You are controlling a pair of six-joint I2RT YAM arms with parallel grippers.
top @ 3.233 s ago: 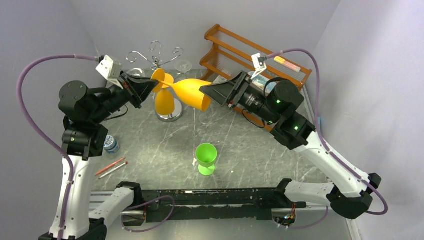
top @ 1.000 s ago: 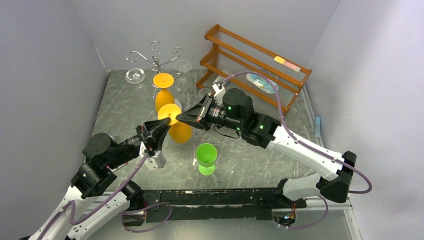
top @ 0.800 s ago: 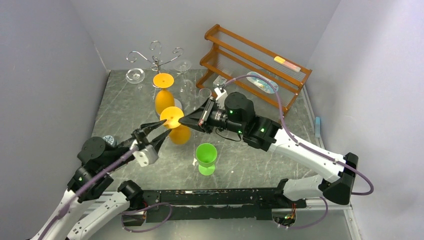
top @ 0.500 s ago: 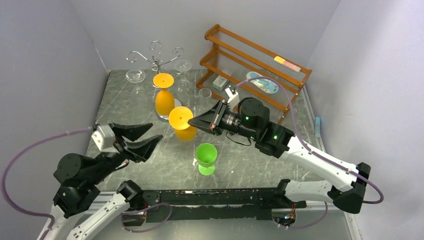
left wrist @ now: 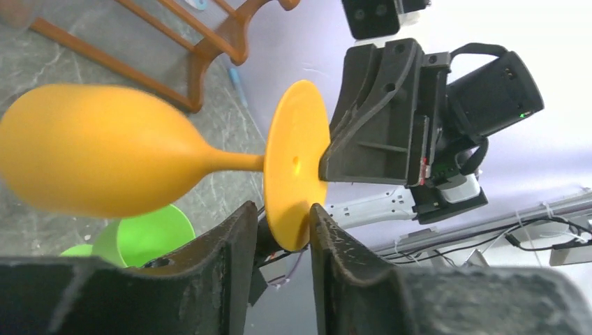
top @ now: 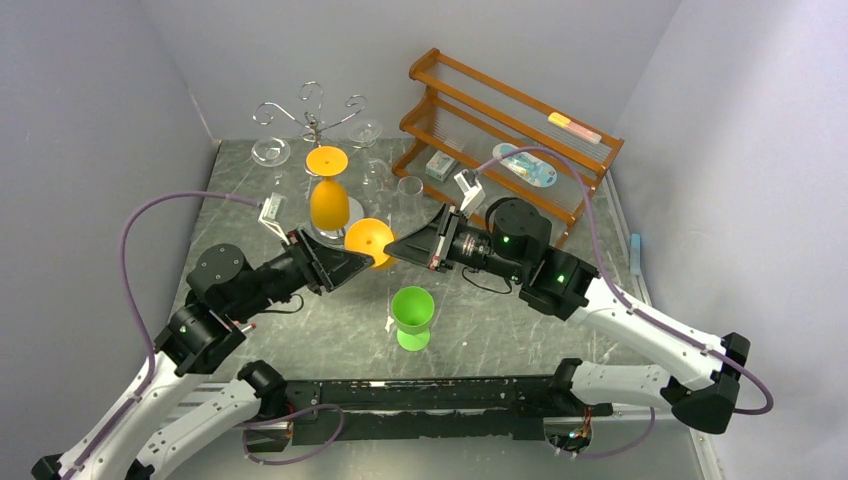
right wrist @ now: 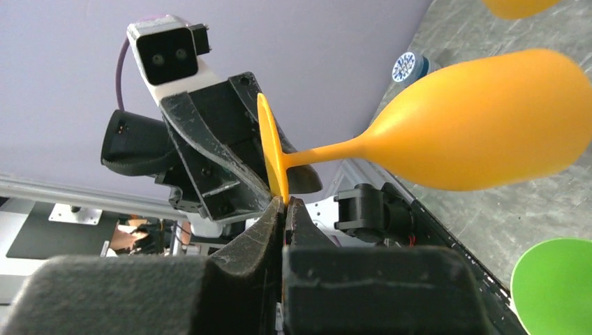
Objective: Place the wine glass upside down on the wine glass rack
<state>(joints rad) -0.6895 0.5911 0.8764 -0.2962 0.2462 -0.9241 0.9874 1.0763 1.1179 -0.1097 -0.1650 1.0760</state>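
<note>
Grey marbled surface [top: 480, 325], brown wooden shelf [top: 500, 112] at the back right. Both arms reach in towards the middle and meet tip to tip over the surface.

wine glass rack [top: 314, 128] is back left of centre: silver pole, scroll arms on top, round mirrored base. A second orange glass [top: 329, 203] hangs on it bowl down, foot up by the arms. Two clear glasses [top: 270, 152] are up at the arm ends. Whether they hang or stand, can't tell.

The wine glass [top: 368, 240] is orange and in the air between the two claws, on the near side of the rack and apart from it. It is not on the rack. The top view shows the stem roughly upright with the foot disc lying flat on top, bowl down.

right claw [right wrist: 283, 204]: fingers pressed together, pinching the rim of the foot disc. This is the grip carrying the glass.

left claw [left wrist: 280, 209]: fingers spread, one on each side of the foot's rim. The disc edge sits in the gap. The finger on the far side of the disc from the bowl looks to be touching it. The bowl-side finger shows a sliver of clearance, so it straddles the rim and does not clamp it.

Green cup [top: 412, 312] stands upright on the surface, near side of the held glass, between the arms.

Blue-and-white bottle cap [right wrist: 408, 68] shows on the surface past the bowl in the right wrist view.
</note>
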